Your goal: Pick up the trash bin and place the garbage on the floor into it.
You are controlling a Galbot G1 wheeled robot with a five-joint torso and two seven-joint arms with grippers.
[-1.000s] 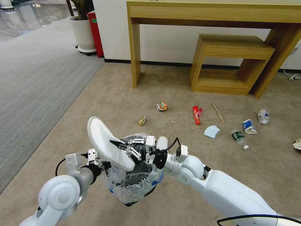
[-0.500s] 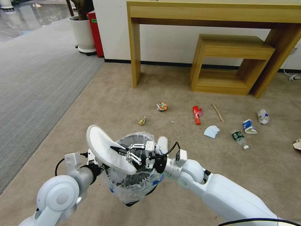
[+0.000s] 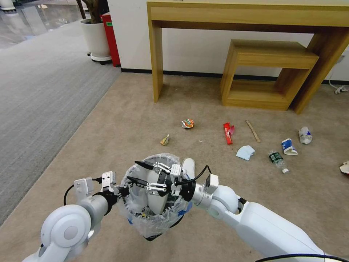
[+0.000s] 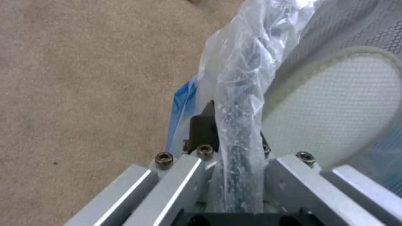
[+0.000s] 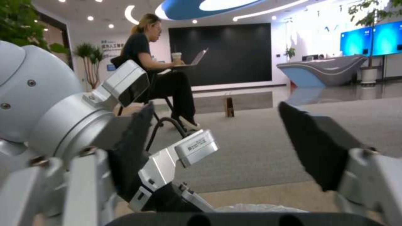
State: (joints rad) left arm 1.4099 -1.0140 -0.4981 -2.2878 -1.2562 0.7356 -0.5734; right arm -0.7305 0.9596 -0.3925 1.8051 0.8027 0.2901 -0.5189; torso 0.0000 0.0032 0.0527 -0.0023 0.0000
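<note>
The trash bin (image 3: 152, 218), black with a crinkly clear liner, hangs above the floor (image 3: 120, 120); my left gripper (image 3: 121, 190) is shut on its rim. In the left wrist view the left gripper (image 4: 232, 125) pinches rim and liner (image 4: 238, 78) beside a white slipper (image 4: 335, 116). That slipper (image 3: 156, 194) stands inside the bin. My right gripper (image 3: 133, 171) hovers open over the bin mouth, its fingers (image 5: 314, 141) spread with nothing between them. A second slipper (image 3: 188, 165) lies just behind the bin. A crushed can (image 3: 187, 123), red wrapper (image 3: 228, 133), stick (image 3: 252, 131), blue mask (image 3: 245, 152), bottle (image 3: 277, 159) and paper cups (image 3: 289, 146) lie scattered beyond.
A wooden table (image 3: 156, 54) and a low wooden shelf (image 3: 269, 72) stand against the far wall. Grey striped carpet (image 3: 40, 91) runs along the left, with a plant pot (image 3: 95, 38) and a red box (image 3: 111, 36) at the back. A small wrapper (image 3: 165, 139) lies ahead.
My right gripper held the white slipper above the bin's rim; it has opened and the slipper has dropped into the bin. The left arm has kept the bin still.
</note>
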